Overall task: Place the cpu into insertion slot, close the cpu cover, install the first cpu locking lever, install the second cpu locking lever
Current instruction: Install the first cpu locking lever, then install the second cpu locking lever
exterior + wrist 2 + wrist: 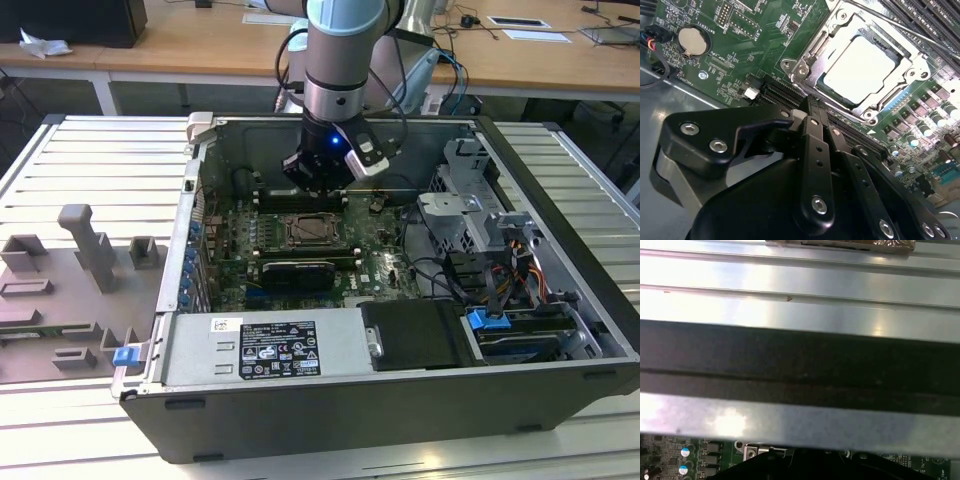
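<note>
Inside the open computer case [560, 300], we see the cpu [857, 70] seated under the cpu cover [807, 57]; the gripper [812, 117], fingers pressed together and empty, hovers at its twelve o'clock. An unlatched lever, probably, risks snagging.

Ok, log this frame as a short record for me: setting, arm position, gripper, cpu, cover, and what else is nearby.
setting: open computer case on a slatted metal table, green circuit board inside
arm position: gripper inside the case, just above the board beside the insertion slot
gripper: fingers closed together, holding nothing
cpu: cpu lies flat in the slot, silvery top showing
cover: cpu cover lies down around the chip
levers: state cannot be told
nearby: round coin battery on the board; grey fixtures on the table
</note>
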Controlling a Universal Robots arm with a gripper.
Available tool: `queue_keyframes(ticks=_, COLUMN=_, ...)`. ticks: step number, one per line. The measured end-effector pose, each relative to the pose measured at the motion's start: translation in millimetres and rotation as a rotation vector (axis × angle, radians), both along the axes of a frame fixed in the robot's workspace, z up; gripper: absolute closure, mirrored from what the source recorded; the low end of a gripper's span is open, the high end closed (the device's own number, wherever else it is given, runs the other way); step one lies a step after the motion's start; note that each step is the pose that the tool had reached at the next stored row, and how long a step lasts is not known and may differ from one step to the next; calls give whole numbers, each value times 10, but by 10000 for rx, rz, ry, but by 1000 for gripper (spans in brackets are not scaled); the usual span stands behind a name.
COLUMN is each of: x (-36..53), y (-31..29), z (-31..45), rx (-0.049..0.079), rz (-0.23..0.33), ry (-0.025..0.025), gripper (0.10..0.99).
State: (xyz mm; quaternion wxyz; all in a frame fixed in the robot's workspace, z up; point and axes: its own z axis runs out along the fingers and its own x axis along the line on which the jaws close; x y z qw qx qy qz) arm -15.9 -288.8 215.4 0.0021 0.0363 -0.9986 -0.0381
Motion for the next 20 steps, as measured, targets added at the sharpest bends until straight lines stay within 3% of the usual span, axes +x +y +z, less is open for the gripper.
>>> queue_keyframes(ticks=17, x=0, y=-91, z=0, rx=1, rz=-2, ry=-1, gripper=980)
queue_keyframes(ticks=20, x=0, y=-92, z=54, rx=0, rz=-1, ry=0, gripper=980)
